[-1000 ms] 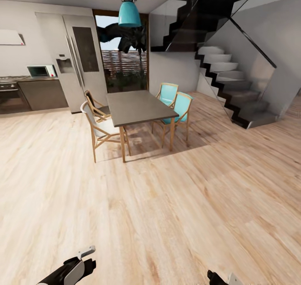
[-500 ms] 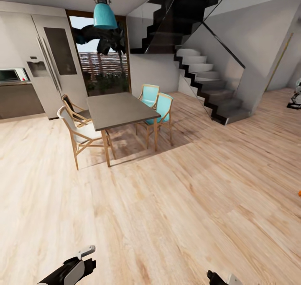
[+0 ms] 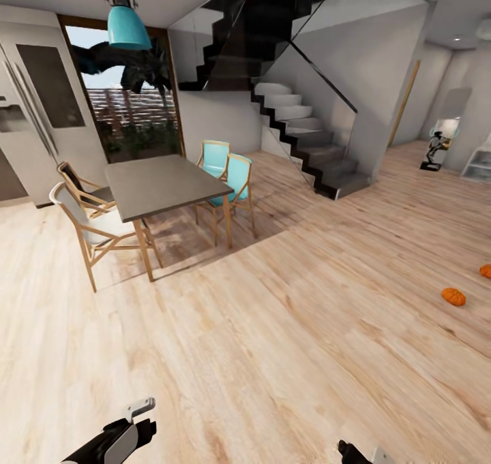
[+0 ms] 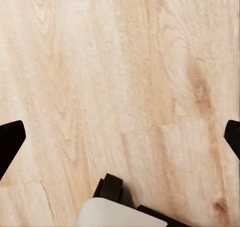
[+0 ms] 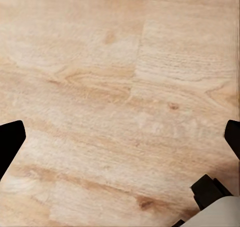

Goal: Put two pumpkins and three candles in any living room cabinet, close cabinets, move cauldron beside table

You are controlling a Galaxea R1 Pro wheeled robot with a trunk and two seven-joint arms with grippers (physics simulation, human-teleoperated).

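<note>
2 pumpkins on the floor at right; both jaws released, empty.

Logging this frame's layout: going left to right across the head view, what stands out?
Pale wooden chair → grey dining table → turquoise chairs → black-and-white staircase → bright orange pumpkin on the floor.

Both arms are held low at the bottom edge of the head view, the left tool just seen at lower left and the right tool barely seen at lower right. In both wrist views, the dark fingertips are spread wide with nothing between.
</note>
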